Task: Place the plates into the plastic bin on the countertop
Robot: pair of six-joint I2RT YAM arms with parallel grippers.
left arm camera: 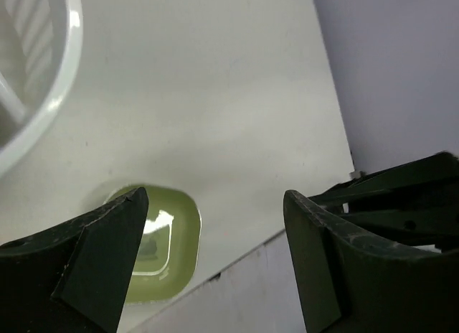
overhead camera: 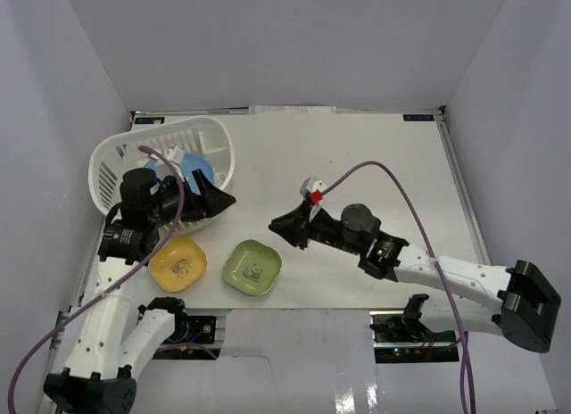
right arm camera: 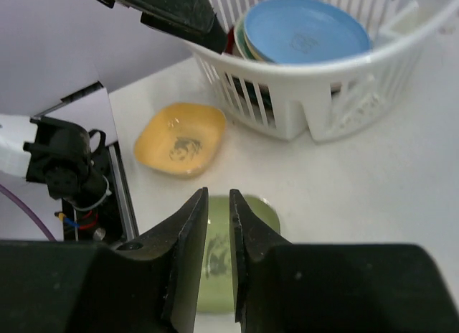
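A white slotted plastic bin [overhead camera: 107,178] stands at the far left of the white countertop [overhead camera: 375,155]. It holds a stack of round plates, with a light blue plate [right arm camera: 308,28] on top. A rounded-square yellow plate [overhead camera: 177,263] and a rounded-square green plate [overhead camera: 252,267] lie face-up outside the bin, side by side near the front edge.

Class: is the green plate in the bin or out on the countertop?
Out. The green plate lies on the countertop, apart from the bin.

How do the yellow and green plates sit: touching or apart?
Apart. The top view shows bare countertop between the yellow plate and the green plate.
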